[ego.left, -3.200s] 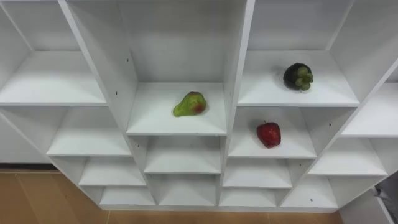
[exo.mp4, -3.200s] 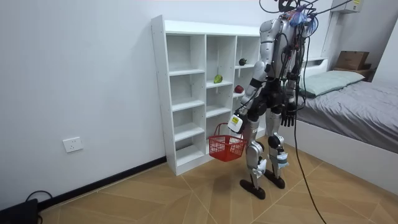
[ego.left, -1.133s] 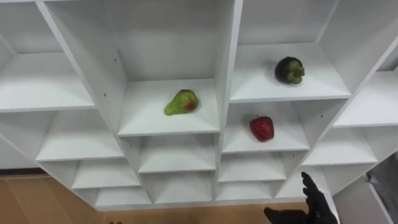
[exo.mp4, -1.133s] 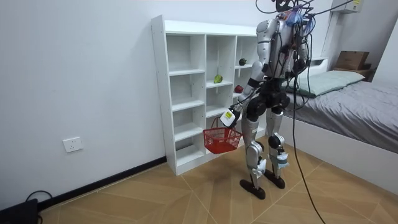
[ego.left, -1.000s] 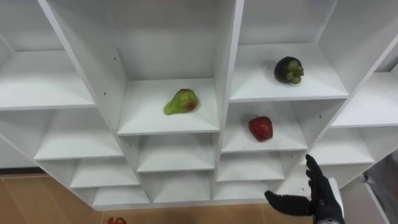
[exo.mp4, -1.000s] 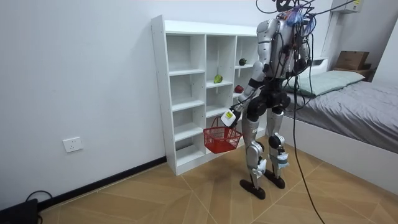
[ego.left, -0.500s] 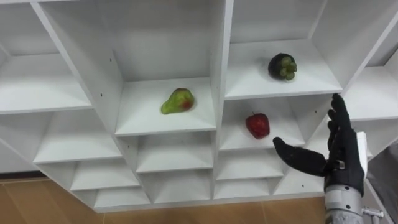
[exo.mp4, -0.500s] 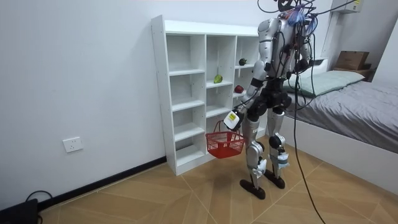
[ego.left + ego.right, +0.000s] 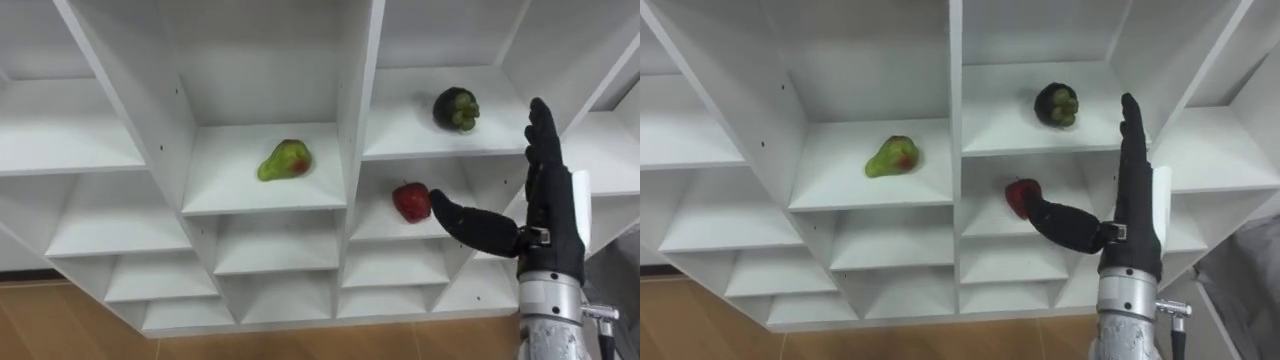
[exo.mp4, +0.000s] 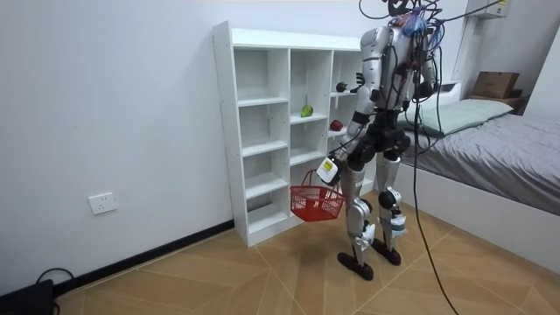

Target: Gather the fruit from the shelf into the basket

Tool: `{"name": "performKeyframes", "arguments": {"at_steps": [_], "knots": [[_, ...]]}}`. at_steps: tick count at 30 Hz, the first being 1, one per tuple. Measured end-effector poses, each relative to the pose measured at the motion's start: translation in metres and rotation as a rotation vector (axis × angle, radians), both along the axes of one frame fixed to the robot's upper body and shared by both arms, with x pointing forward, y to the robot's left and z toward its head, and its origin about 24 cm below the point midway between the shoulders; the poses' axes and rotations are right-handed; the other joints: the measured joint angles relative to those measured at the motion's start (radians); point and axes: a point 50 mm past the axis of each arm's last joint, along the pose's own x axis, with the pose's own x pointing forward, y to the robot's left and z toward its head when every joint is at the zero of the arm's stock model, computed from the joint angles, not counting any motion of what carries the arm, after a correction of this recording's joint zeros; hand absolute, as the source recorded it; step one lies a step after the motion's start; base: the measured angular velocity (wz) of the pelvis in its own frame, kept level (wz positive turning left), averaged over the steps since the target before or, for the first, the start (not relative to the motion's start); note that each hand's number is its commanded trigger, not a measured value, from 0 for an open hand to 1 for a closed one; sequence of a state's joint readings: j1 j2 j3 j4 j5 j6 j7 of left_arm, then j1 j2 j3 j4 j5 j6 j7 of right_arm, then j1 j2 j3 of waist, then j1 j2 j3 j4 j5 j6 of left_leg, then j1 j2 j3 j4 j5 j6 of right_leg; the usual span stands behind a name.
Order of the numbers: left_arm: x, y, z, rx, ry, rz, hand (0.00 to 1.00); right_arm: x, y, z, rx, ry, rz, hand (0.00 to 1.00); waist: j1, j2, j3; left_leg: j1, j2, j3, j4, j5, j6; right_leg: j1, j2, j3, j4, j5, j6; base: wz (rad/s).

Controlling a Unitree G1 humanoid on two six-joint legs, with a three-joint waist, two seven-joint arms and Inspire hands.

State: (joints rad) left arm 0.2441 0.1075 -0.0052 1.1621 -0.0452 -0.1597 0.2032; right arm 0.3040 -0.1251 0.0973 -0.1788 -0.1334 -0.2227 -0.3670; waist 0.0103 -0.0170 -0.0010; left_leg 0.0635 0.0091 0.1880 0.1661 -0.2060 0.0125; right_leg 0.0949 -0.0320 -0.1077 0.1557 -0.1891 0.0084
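A white closet [image 9: 357, 90] of open compartments fills the view ahead. A green pear with a red blush [image 9: 283, 160] lies in the middle compartment. A dark mangosteen [image 9: 456, 108] sits one column to the right on the upper shelf, and a red apple [image 9: 411, 201] lies on the shelf below it. My right hand [image 9: 547, 215] is raised in front of the apple's compartment, open, fingers straight up and thumb reaching left almost to the apple. In the room view my left hand [image 10: 328, 169] hangs low, with a red basket [image 10: 317, 203] hanging from it by its handle.
I stand close in front of the closet [image 10: 254, 105] on a wood floor. A bed [image 10: 507, 149] with a grey cover lies at the room view's right, behind me. The other compartments hold nothing.
My right hand has risen from the lower right edge up to the apple's compartment, its thumb now close to the apple. The basket has swung a little at my left side.
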Motion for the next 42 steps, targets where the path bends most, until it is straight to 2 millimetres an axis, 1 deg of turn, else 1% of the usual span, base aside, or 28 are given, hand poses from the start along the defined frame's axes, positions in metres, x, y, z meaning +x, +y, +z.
{"name": "performKeyframes", "arguments": {"at_steps": [3,5,9,12,15,17,21,24,25,27,32,36,37,38,40,42], "knots": [[0.0,-0.001,0.0,-0.011,0.003,-0.011,1.0,0.003,0.002,0.003,-0.002,-0.012,0.012,0.0,0.001,0.0,0.0002,-0.001,0.0,0.0,0.0,0.0,0.0,0.0,0.0,-0.001,0.0,0.0,0.0,0.0],[0.001,-0.001,0.0,-0.022,0.001,-0.017,1.0,0.005,0.002,0.004,-0.003,-0.016,0.025,0.0,0.001,-0.003,-0.0019,-0.001,0.0,0.0,0.0,0.0,0.0,0.0,0.0,-0.001,0.0,0.0,0.0,0.0],[0.005,0.001,0.001,-0.03,-0.013,-0.027,1.0,0.007,0.005,0.007,-0.001,-0.03,0.04,0.0,0.003,-0.004,-0.002,-0.004,0.0,-0.002,0.0,0.0,0.0,0.0,0.0,-0.004,-0.001,0.0,0.0,0.0],[0.008,0.004,0.002,-0.023,-0.021,-0.031,1.0,0.011,0.006,0.016,0.009,-0.068,0.052,0.0,0.011,-0.002,-0.0007,-0.005,0.0,-0.003,0.0,0.0,0.0,-0.002,0.0,-0.004,-0.001,0.0,0.0,0.0],[0.011,0.005,0.002,-0.019,-0.028,-0.033,1.0,0.016,0.006,0.021,-0.001,-0.094,0.062,0.0,0.021,-0.003,-0.0015,-0.004,-0.001,-0.006,0.0,0.0,0.0,-0.003,-0.001,-0.004,-0.001,0.0,0.0,0.0],[0.012,0.005,0.002,-0.02,-0.028,-0.034,1.0,0.02,0.006,0.025,-0.009,-0.111,0.065,0.0,0.022,-0.005,0.0008,0.002,-0.002,-0.014,0.0,0.001,0.001,0.004,-0.002,-0.009,-0.003,0.0,0.0,0.07],[0.013,0.005,0.002,-0.021,-0.028,-0.034,1.0,0.021,0.003,0.027,-0.01,-0.124,0.042,0.0,0.023,-0.011,0.0039,0.007,-0.003,-0.029,0.002,0.002,0.001,0.011,-0.002,-0.022,-0.005,0.0,0.0,0.11],[0.015,0.005,0.002,-0.021,-0.022,-0.031,1.0,0.023,0.001,0.026,-0.011,-0.124,0.019,0.0,0.024,-0.013,0.0094,0.01,-0.003,-0.035,0.002,0.002,0.001,0.021,-0.002,-0.031,-0.005,0.0,0.0,0.05],[0.015,0.005,0.002,-0.019,-0.019,-0.038,1.0,0.025,0.0,0.026,-0.01,-0.128,0.015,0.0,0.026,-0.012,0.0172,0.012,-0.003,-0.035,0.002,0.002,0.001,0.027,-0.002,-0.032,-0.005,0.0,0.0,0.0],[0.015,0.005,0.002,-0.017,-0.021,-0.047,1.0,0.029,-0.001,0.024,-0.006,-0.124,0.002,0.0,0.023,-0.013,0.0174,0.012,-0.003,-0.035,0.003,0.002,0.001,0.027,-0.002,-0.032,-0.005,0.0,0.0,0.0],[0.022,0.004,0.004,-0.014,-0.051,-0.053,1.0,0.036,-0.003,0.024,0.051,-0.128,-0.027,0.0,0.024,-0.011,0.0158,0.008,-0.004,-0.043,0.004,0.003,0.0,0.028,-0.002,-0.044,-0.004,0.0,0.0,0.04],[0.022,0.004,0.004,-0.015,-0.046,-0.052,1.0,0.04,-0.007,0.022,0.108,-0.123,-0.055,0.0,0.024,-0.011,0.0141,0.008,-0.004,-0.052,0.004,0.005,-0.001,0.026,-0.002,-0.05,-0.005,0.0,0.0,0.07],[0.022,0.004,0.004,-0.015,-0.045,-0.051,1.0,0.041,-0.009,0.021,0.116,-0.12,-0.06,0.0,0.025,-0.009,0.0124,0.007,-0.004,-0.053,0.004,0.005,-0.001,0.026,-0.002,-0.053,-0.005,0.0,0.0,0.05],[0.021,0.005,0.004,-0.011,-0.043,-0.058,1.0,0.041,-0.01,0.021,0.118,-0.119,-0.066,0.0,0.026,-0.006,0.0084,0.006,-0.004,-0.055,0.004,0.005,-0.001,0.025,-0.003,-0.058,-0.005,0.0,0.0,0.05],[0.021,0.006,0.004,-0.003,-0.038,-0.075,1.0,0.041,-0.013,0.021,0.126,-0.116,-0.077,0.0,0.03,-0.003,0.003,0.007,-0.004,-0.055,0.004,0.005,-0.001,0.026,-0.003,-0.058,-0.005,0.0,0.0,0.02],[0.02,0.007,0.004,0.003,-0.03,-0.085,1.0,0.043,-0.015,0.018,0.126,-0.107,-0.084,0.0,0.032,-0.002,0.0021,0.011,-0.004,-0.055,0.004,0.005,-0.001,0.03,-0.003,-0.06,-0.005,0.0,0.0,0.0]]}}
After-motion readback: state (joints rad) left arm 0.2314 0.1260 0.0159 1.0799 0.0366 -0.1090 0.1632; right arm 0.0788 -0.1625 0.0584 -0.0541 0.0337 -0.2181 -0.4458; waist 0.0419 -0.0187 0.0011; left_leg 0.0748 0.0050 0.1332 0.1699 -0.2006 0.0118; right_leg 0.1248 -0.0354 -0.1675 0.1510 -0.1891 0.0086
